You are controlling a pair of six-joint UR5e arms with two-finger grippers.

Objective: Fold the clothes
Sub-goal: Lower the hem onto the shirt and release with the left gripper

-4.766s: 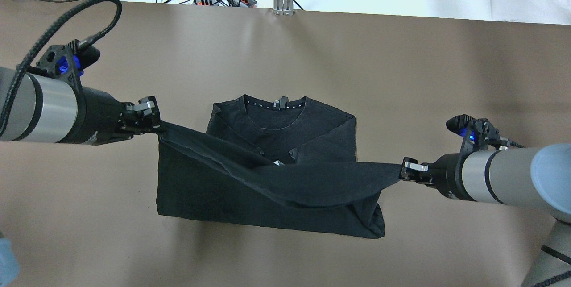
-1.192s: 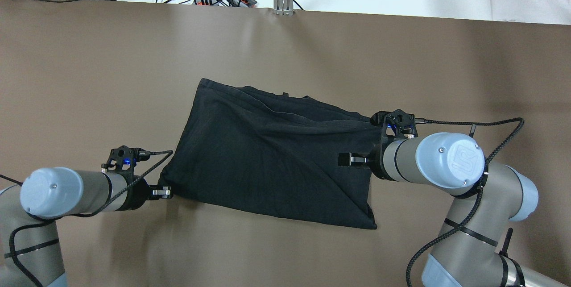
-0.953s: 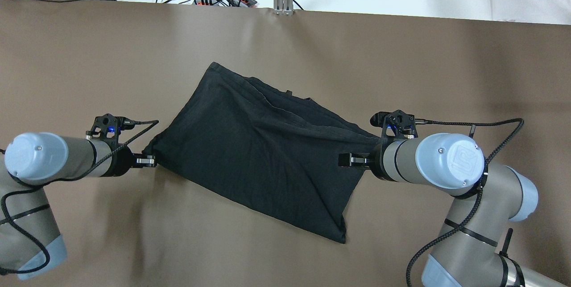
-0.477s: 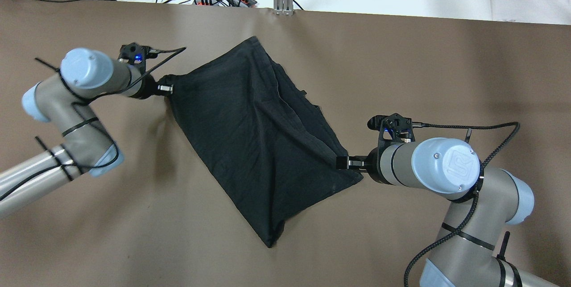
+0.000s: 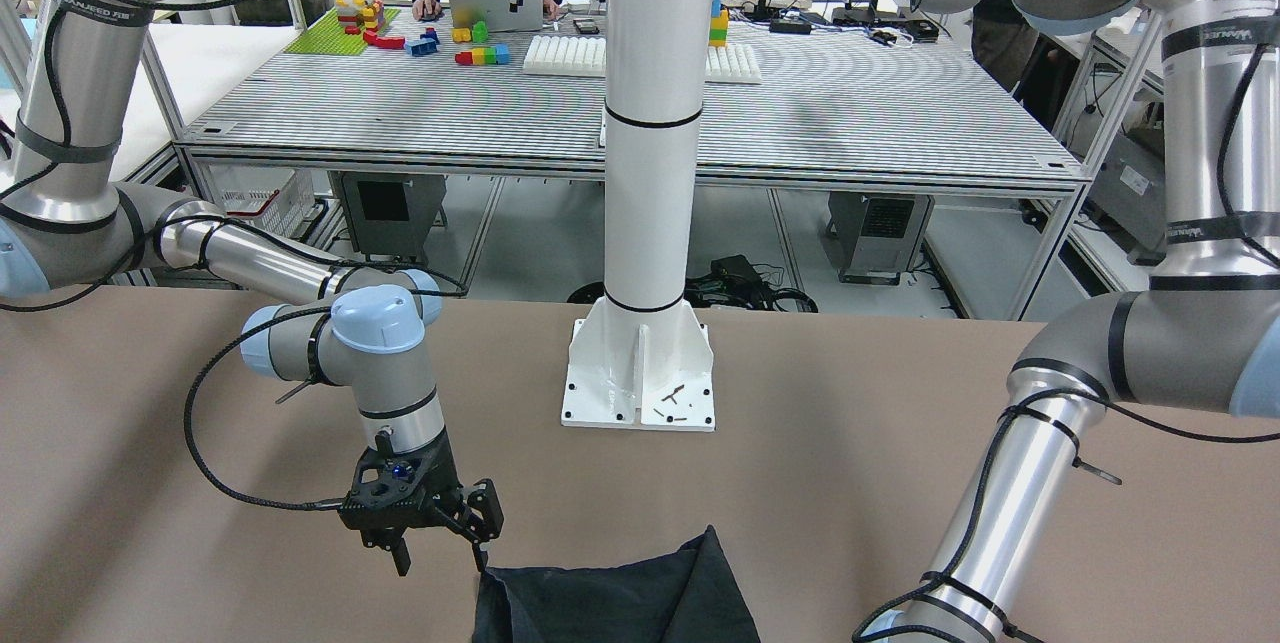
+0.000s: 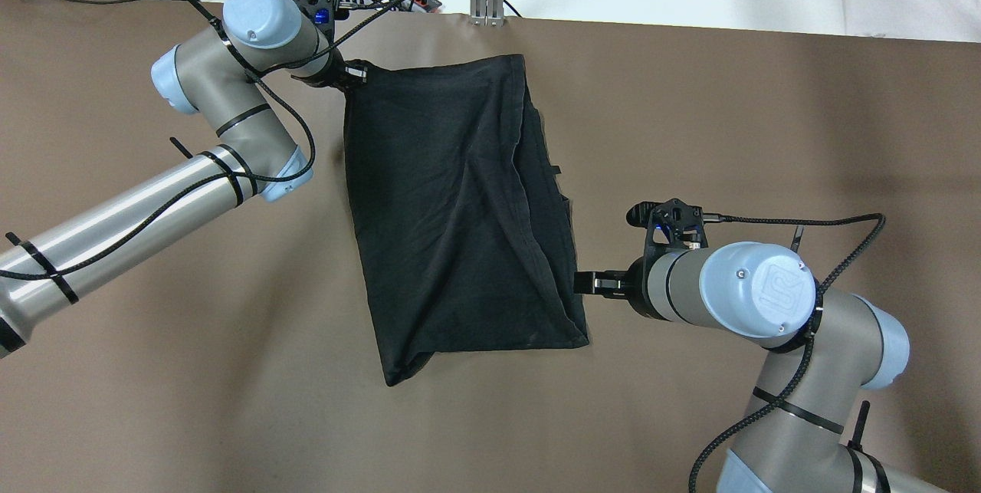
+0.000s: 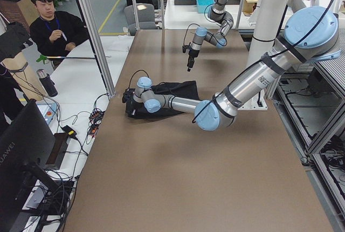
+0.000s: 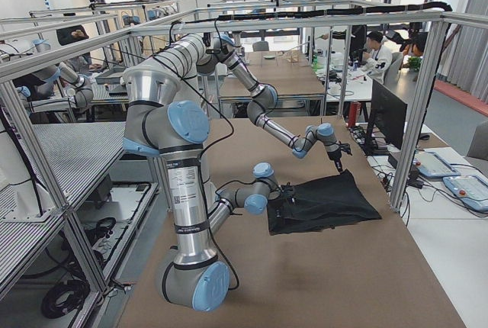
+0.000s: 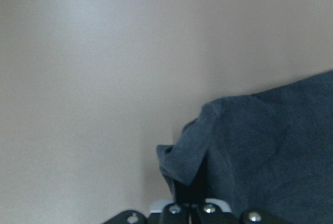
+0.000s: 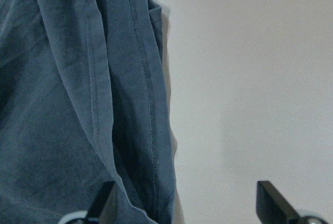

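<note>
- There is one black garment (image 6: 460,202), two arms and two end effectors, all over one brown table (image 6: 728,133).
- The front-facing view also shows one white pillar (image 5: 650,123) bolted to the table at the frame's centre.
- In the overhead view the black garment lies folded on the table in the middle of the frame. It forms a rough oblong running from the upper centre down to the lower centre.
- The left end effector (image 6: 354,77) sits at the garment's upper left corner, in the upper left of the overhead frame.
- Its wrist view shows its fingers pressed together on that bunched corner of fabric, at the bottom centre of the frame.
- The right end effector (image 6: 581,283) is at the garment's right edge, close above its lower right corner, right of centre in the overhead frame.
- Its wrist view shows the two fingers spread wide. The one at the lower left hovers above the hemmed, stitched folds, and the one at the lower right is over bare table.
- The fabric fills the left half of that wrist view and nothing is pinched.
</note>
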